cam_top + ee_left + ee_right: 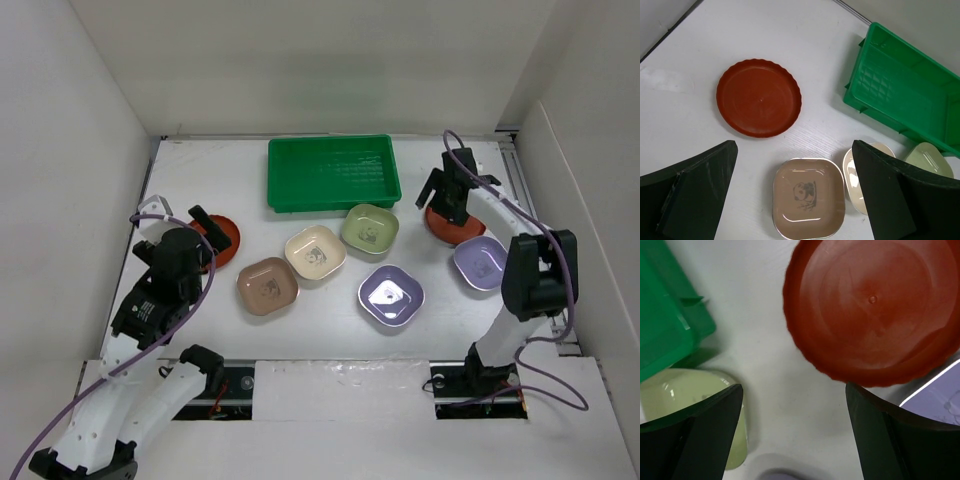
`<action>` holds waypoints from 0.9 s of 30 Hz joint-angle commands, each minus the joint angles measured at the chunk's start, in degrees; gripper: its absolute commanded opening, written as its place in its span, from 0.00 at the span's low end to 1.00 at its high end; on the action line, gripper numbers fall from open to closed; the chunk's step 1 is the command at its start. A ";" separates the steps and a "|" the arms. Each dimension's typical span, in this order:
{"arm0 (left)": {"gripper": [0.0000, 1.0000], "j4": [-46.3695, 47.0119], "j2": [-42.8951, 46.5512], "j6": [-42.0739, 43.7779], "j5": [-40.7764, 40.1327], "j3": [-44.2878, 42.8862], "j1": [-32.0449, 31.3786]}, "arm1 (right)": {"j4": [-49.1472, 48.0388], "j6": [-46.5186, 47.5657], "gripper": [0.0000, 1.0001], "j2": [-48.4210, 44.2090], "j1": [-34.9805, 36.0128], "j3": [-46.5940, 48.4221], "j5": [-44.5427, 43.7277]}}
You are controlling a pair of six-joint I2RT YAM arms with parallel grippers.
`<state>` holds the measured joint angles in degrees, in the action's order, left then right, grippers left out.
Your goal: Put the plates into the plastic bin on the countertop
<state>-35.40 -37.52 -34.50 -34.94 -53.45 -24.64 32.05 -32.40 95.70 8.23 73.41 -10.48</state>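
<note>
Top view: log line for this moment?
bin empty | plates all on countertop | left gripper open near left red plate | right gripper open near right red plate

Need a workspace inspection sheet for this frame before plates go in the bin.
Surface: white countertop, no spills seen.
Job's things: green bin empty; seven plates outside it: left red plate, right red plate, cream, olive, pinkish-brown, centre lavender, right lavender.
Clutter: nothing seen.
Grippers: left claw open, holding nothing, near left red plate; right claw open, at the right red plate's edge.
Cables: purple cables loop off both arms.
Surroundings: white walls on three sides.
</note>
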 commanded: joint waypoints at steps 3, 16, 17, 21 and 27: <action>1.00 1.56 0.87 0.66 0.22 0.01 0.30 | -4.19 -0.29 0.86 7.04 -2.87 4.29 3.54; 1.00 2.09 0.87 1.19 0.75 0.01 0.30 | -3.05 2.87 0.62 19.95 -4.80 12.02 6.96; 1.00 2.09 0.87 1.19 0.75 0.01 0.30 | -3.05 2.87 0.61 20.49 -4.80 12.55 6.96; 1.00 2.09 0.87 1.19 0.75 0.01 0.30 | -1.74 2.87 0.58 22.25 -5.42 13.96 6.44; 1.00 2.09 0.87 1.19 0.75 0.01 0.30 | 0.72 4.01 0.20 25.84 -6.55 19.22 5.91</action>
<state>-35.38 -36.99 -33.89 -34.28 -53.39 -24.64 31.18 -29.54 119.87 2.90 89.19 -3.77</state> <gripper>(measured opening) 0.993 0.232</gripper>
